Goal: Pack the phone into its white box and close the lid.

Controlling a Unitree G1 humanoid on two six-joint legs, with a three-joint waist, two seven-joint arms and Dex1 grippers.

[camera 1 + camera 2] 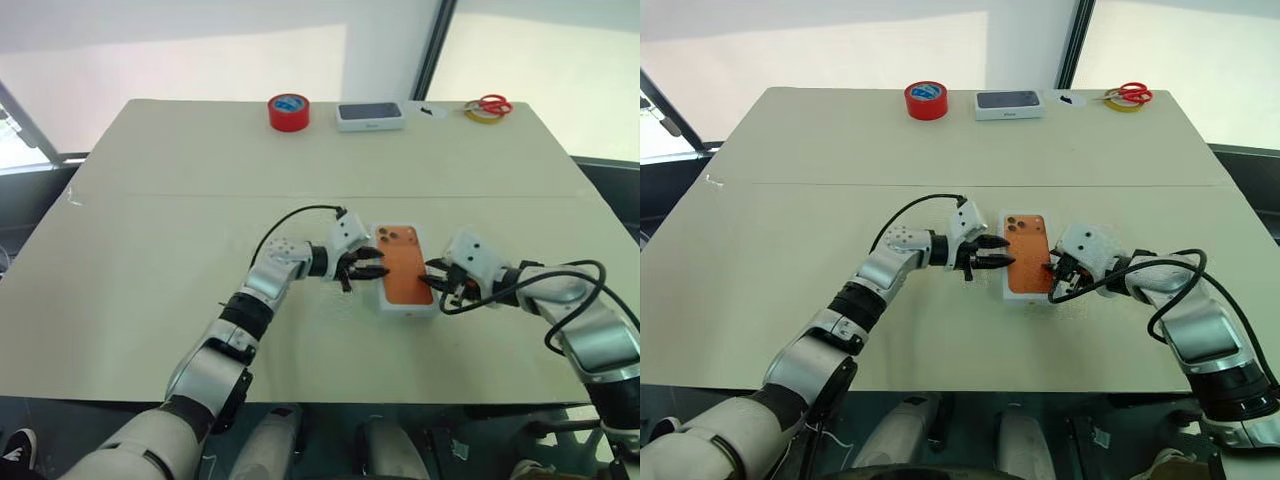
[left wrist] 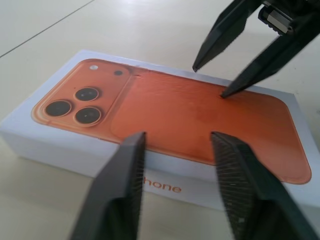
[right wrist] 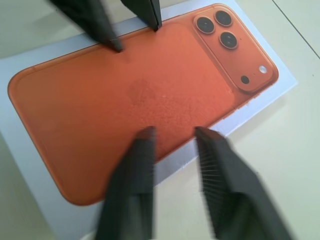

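The white box [image 1: 405, 296] lies shut at mid-table, and the lid [image 2: 200, 110] on top bears an orange phone picture with a camera cluster at one corner. The phone itself is hidden. My left gripper [image 1: 368, 265] is at the box's left side, open, with nothing between its fingers [image 2: 125, 180]. My right gripper [image 1: 435, 277] is at the box's right side, also open, its fingertips [image 2: 222, 92] just over the lid's right edge. In the right wrist view the lid [image 3: 125, 100] lies past my right gripper's own fingers [image 3: 137, 170].
At the table's far edge stand a red tape roll [image 1: 288, 112], a white box with a dark phone picture [image 1: 370, 116], and red scissors [image 1: 492, 103] on a yellow ring. Black cables loop from both wrists over the table [image 1: 150, 250].
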